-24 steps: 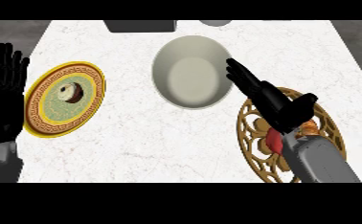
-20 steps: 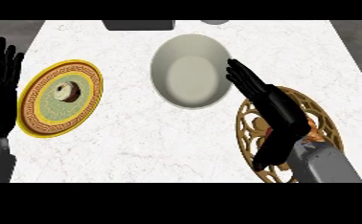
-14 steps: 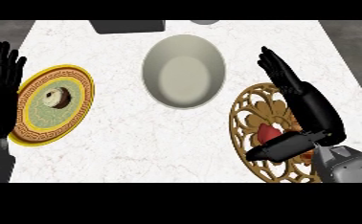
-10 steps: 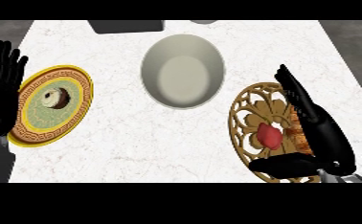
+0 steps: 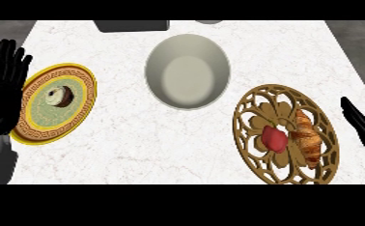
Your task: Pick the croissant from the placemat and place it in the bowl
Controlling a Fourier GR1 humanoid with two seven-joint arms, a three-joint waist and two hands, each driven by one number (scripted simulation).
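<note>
One pale stone counter (image 5: 143, 143) is carrying everything here. Near its right edge a gold openwork placemat (image 5: 273, 114) is lying, and toward the middle of the far edge a cream bowl (image 5: 188, 73) is sitting upright, apart from the mat. The croissant (image 5: 308, 139) is lying lengthwise on the right half of the placemat, not yet picked up. The right hand (image 5: 353, 118) is showing only as a dark sliver at the counter's right edge, beside the mat and off the croissant. I cannot tell whether it is open or closed.

The grasp is looking like the risky part. A red fruit (image 5: 275, 138) is sitting just left of the croissant, touching it or nearly so, and a hand closing there could be nudging or catching the fruit instead. The mat's lattice may also be snagging anything that digs low, and the mat may be sliding with it.

Elsewhere, a gold-rimmed plate (image 5: 49, 120) is resting near the left edge with a small cake (image 5: 58, 96) on it. The left hand (image 5: 11, 82) is resting beside it, open and pointing up. A dark slab (image 5: 133, 25) is sitting at the far edge. None of these is blocking the way from mat to bowl.
</note>
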